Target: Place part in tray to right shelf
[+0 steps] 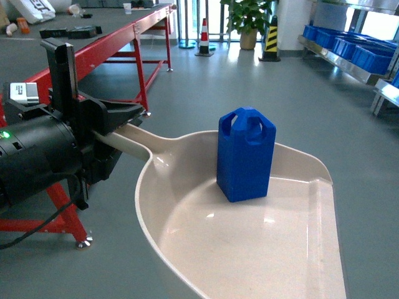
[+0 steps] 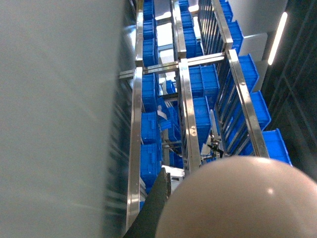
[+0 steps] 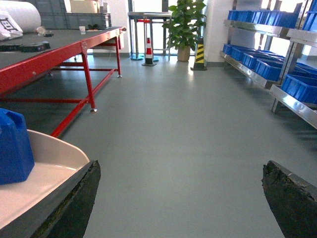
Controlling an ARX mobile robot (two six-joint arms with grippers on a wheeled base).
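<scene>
The cream tray (image 1: 249,249) hangs above the floor and fills the lower middle of the head view. The blue part (image 1: 245,156) stands upright in it, near the back wall. My left gripper (image 1: 121,128) is shut on the tray's handle (image 1: 128,142) at the left. In the left wrist view the tray's rounded back (image 2: 237,198) fills the lower right beside one dark finger (image 2: 157,203). My right gripper (image 3: 179,171) is open and empty. Its left finger (image 3: 74,203) lies just beside the tray's rim (image 3: 59,148), with the part (image 3: 15,146) at the far left. The right shelf is in view.
A red-framed table (image 1: 112,43) runs along the left, its legs (image 1: 75,218) close under my left arm. Steel racks with blue crates (image 1: 361,53) line the far right wall. A traffic cone (image 1: 204,37), a striped post (image 1: 270,37) and a potted plant (image 1: 249,22) stand at the back.
</scene>
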